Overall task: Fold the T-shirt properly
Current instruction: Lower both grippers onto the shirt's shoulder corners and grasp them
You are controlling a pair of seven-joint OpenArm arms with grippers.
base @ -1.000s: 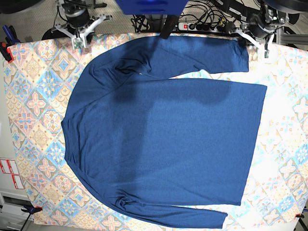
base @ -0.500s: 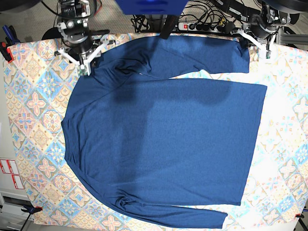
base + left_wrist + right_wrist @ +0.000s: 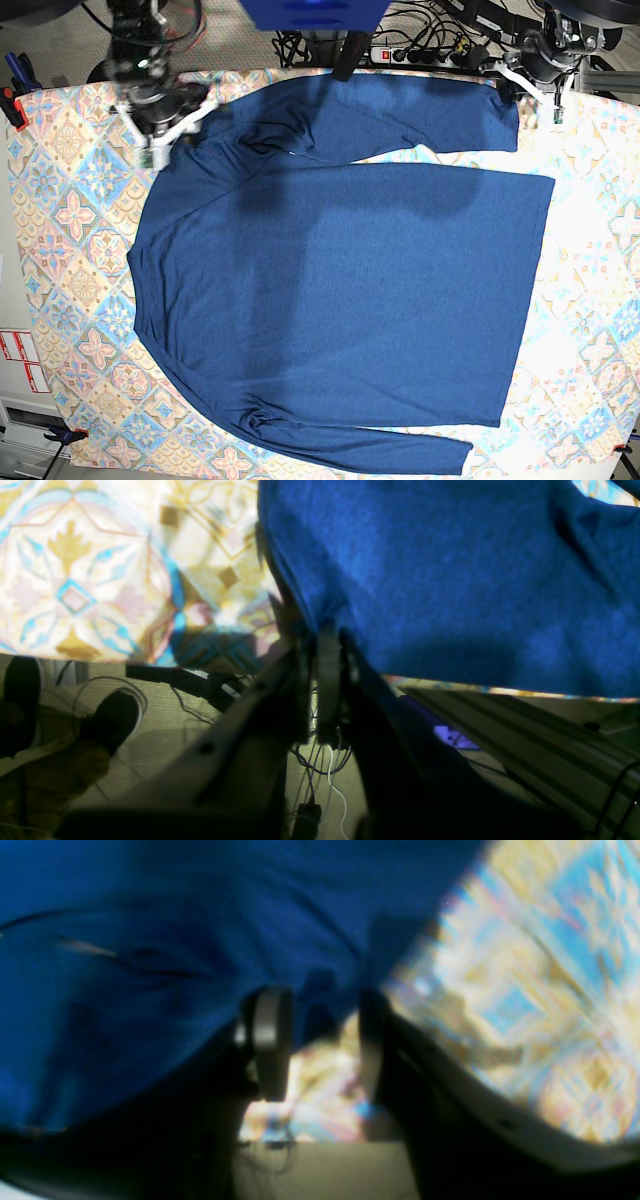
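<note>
The large dark navy blue long-sleeved knit T-shirt lay spread flat over the pastel tile-print cloth, filling the middle of the base view, one sleeve stretched along the top edge. At upper right the left gripper was clamped together on that sleeve's cuff, probably anchoring it for the fold. At upper left the right gripper stood with jaws apart straddling the shoulder edge; through the blur, nothing looked pinched.
</note>
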